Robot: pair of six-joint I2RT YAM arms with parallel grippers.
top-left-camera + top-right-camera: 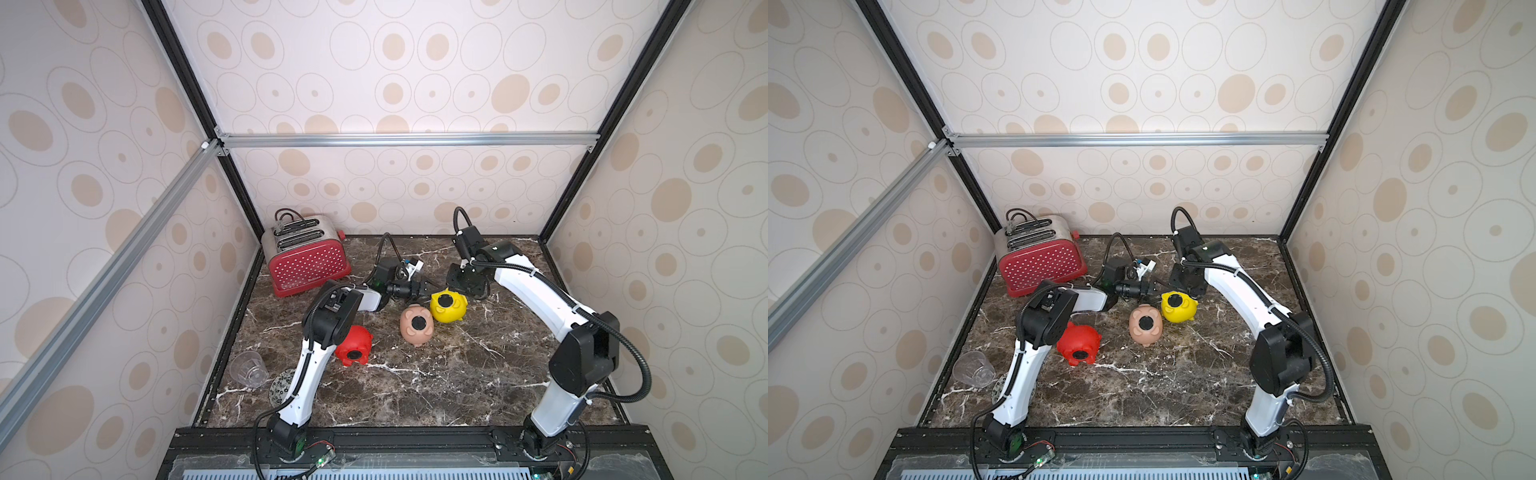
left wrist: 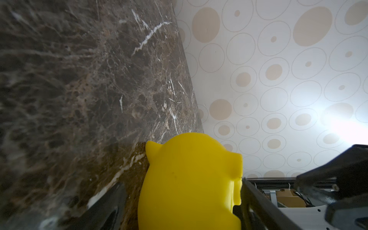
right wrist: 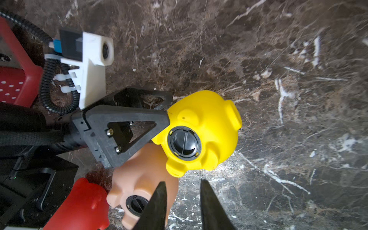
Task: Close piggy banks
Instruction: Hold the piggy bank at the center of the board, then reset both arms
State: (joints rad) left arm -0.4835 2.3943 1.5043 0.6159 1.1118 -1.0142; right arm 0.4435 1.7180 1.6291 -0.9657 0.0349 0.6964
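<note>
Three piggy banks lie belly-up on the marble table, each with a black round plug in its belly hole: red point(image 1: 354, 345), peach-pink point(image 1: 417, 325) and yellow point(image 1: 448, 306). My left gripper point(image 1: 428, 289) reaches in sideways and its wide-set jaws stand open around the yellow pig point(image 2: 189, 179), one finger against the belly rim, the other low by the table. The yellow pig's plug point(image 3: 184, 143) sits flush. My right gripper point(image 3: 182, 201) hovers above the pigs, pointing down, its fingers apart with nothing between them.
A red polka-dot toaster point(image 1: 307, 259) stands at the back left. A clear plastic cup point(image 1: 248, 370) lies at the table's left edge, beside a patterned ball point(image 1: 279, 388) half hidden by the left arm. Walls enclose three sides.
</note>
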